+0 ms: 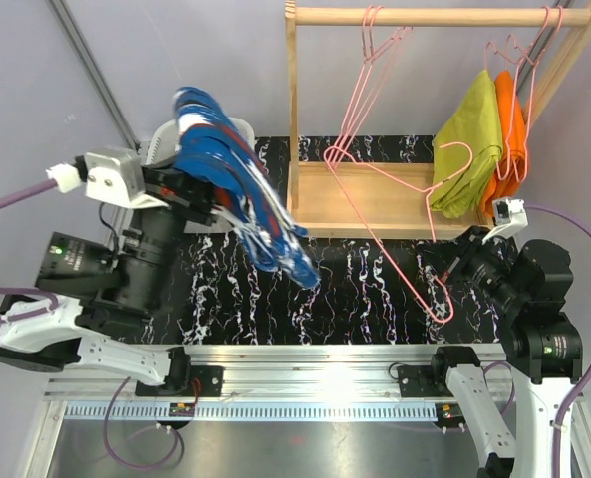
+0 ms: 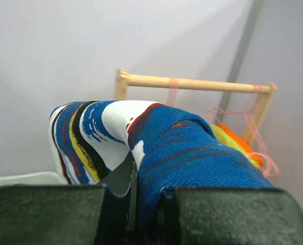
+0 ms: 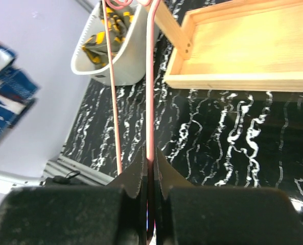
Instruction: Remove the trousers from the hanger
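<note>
Both grippers are clamped: the left gripper (image 2: pixel 136 176) pinches a fold of the blue trousers (image 1: pixel 237 184), raised over the far-left corner of the table (image 1: pixel 375 299) beside the white basket (image 3: pixel 131 58), and the right gripper (image 3: pixel 149 161) pinches the bare pink hanger (image 3: pixel 150 76) near the front-right corner. The trousers' tail trails toward mid-table, so letting go short of the basket would likely drape them over its rim.

blue trousers (image 1: pixel 237 179): blurred | white bin (image 1: pixel 161 142): mostly hidden behind them
</note>
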Tool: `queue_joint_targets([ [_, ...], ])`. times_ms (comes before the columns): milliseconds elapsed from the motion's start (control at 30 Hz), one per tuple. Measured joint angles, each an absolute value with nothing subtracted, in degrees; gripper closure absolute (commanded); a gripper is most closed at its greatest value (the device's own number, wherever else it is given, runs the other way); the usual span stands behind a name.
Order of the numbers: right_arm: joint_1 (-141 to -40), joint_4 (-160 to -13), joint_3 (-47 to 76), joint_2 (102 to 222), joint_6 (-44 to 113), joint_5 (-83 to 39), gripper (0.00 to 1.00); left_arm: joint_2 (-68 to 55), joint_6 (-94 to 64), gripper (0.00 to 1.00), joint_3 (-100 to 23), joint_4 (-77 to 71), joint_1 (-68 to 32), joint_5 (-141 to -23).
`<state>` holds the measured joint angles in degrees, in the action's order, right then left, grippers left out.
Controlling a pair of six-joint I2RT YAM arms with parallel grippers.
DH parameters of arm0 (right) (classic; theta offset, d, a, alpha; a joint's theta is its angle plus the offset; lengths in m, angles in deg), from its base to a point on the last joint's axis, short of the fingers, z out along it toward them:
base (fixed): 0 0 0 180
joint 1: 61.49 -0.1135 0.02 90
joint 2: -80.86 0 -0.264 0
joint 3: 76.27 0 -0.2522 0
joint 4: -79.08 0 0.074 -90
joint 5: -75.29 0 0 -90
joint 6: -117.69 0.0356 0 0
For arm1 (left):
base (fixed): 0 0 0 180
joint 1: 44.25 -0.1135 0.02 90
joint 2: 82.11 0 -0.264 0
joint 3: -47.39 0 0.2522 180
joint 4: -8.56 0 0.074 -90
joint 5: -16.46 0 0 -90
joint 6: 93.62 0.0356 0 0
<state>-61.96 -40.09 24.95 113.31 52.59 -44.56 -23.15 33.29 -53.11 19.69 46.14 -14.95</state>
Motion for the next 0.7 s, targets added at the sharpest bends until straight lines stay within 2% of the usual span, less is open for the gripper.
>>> queue_joint_targets([
  [167,-62.0,-37.5,23.3,113.3,50.4,-41.1,1.0,-24.0,41.1,1.0,-53.7,21.5,40.6,-8.7],
  [333,-62.0,-35.3,20.1,113.4,48.2,-37.3,1.0,-23.8,30.9,1.0,-53.9,5.0,19.8,-7.8],
  [500,-62.0,-31.3,14.5,113.9,45.3,-32.0,1.0,-22.5,20.3,1.0,-53.6,-11.1,3.6,-11.9],
  [700,-62.2,-27.8,7.7,113.5,42.5,-27.1,1.0,-19.7,13.8,1.0,-52.7,-19.4,-12.8,-20.3],
])
